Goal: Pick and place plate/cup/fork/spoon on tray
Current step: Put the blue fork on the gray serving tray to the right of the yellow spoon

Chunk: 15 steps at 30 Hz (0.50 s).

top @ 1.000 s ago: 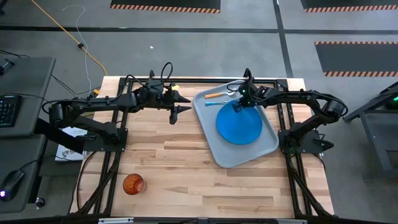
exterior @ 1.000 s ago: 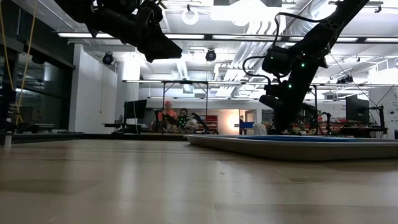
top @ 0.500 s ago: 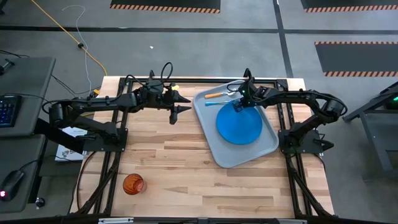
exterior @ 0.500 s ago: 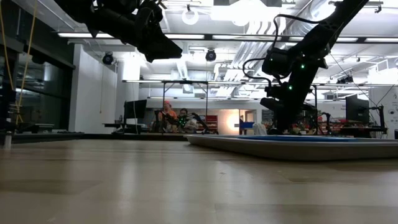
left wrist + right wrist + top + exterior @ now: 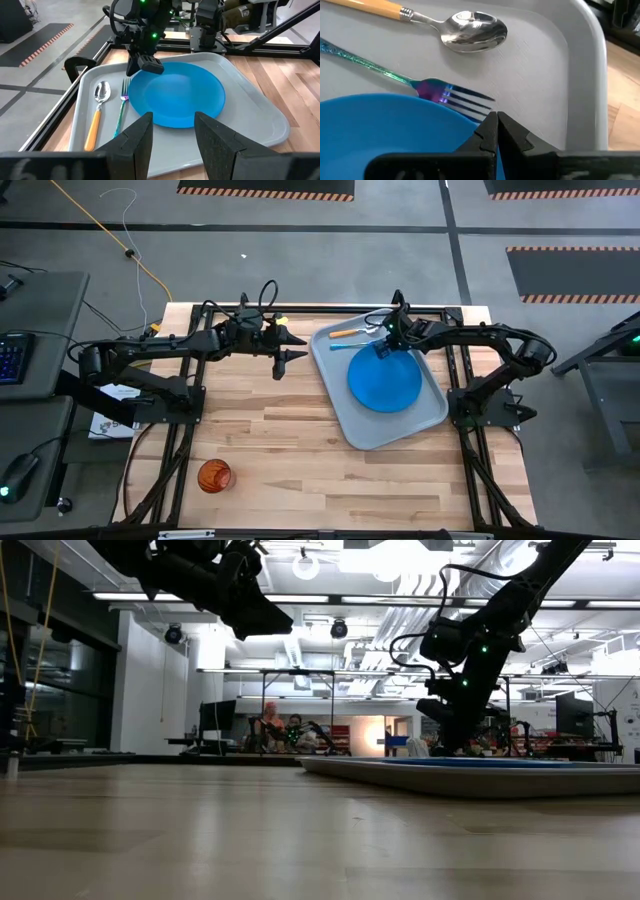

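In the upper right of the high view, the tray (image 5: 372, 425) holds the plate (image 5: 385, 380), with the fork (image 5: 352, 346) and spoon (image 5: 345, 332) lying side by side, long axes running left-right, heads toward the right gripper (image 5: 381, 350). That gripper, jaws pressed together and empty, hovers at the plate's upper-left edge by the fork's tines. The left gripper (image 5: 300, 345) hangs left of the tray, jaws parted and holding nothing; the cup (image 5: 214, 476) stands at lower left.

I work in a robotics lab: fluorescent ceiling lights (image 5: 150, 596) upper left, hazard-striped floor mats (image 5: 265, 191) along the top, seated people (image 5: 280, 728) at center.
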{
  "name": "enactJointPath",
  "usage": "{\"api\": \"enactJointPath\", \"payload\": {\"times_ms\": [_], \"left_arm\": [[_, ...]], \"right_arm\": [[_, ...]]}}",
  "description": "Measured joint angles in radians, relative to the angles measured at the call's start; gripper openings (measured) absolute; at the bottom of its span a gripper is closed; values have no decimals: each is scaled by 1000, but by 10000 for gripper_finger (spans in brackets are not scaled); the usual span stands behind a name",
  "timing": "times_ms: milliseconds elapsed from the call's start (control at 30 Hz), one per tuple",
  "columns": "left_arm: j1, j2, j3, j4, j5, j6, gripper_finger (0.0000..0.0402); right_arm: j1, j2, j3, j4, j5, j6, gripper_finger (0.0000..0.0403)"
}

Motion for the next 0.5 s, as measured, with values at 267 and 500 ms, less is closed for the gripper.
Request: {"api": "enactJointPath", "payload": {"times_ms": [267,500], "left_arm": [[0,0,0,0,0,0,133],[0,0,0,1,0,-3,133]], "right_arm": [[0,3,0,-28,-4,22,0],[0,53,0,1,-1,27,0]]}}
